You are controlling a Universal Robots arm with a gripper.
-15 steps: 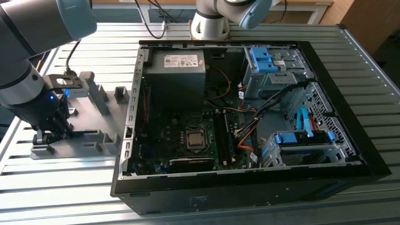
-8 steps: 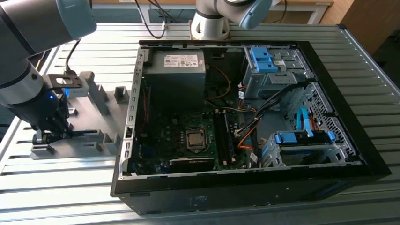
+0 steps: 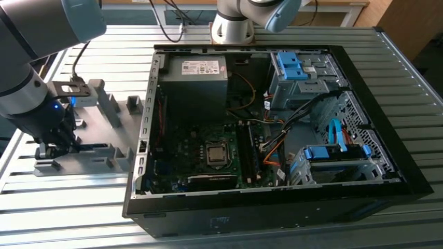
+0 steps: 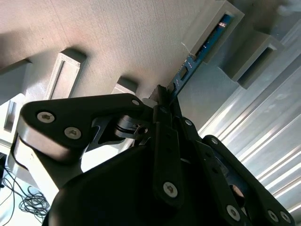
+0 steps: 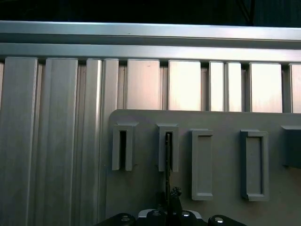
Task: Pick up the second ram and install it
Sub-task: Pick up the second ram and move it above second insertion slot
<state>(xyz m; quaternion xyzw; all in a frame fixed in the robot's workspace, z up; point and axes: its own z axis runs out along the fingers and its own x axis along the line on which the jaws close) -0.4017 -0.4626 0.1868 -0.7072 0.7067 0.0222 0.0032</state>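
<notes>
Open computer case [image 3: 277, 213], grey fixture [image 3: 104, 105], slatted table [image 3: 410, 78]

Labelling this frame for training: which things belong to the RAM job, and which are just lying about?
Job: second ram, tool, grey fixture, motherboard.
Lying about: power supply, blue drive caddy, slatted table.

A robotics workshop: an open desktop computer case [image 3: 277, 218] and a grey fixture plate [image 3: 104, 140] lie on a slatted aluminium table [image 3: 62, 207] by a robot arm's base [image 3: 232, 28].

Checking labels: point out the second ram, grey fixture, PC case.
second ram [image 4: 187, 67]: second wrist view, blue board's middle.
grey fixture [image 5: 225, 165]: first wrist view, bare base plate.
PC case [image 3: 277, 220]: exterior view, black outer wall.
</notes>
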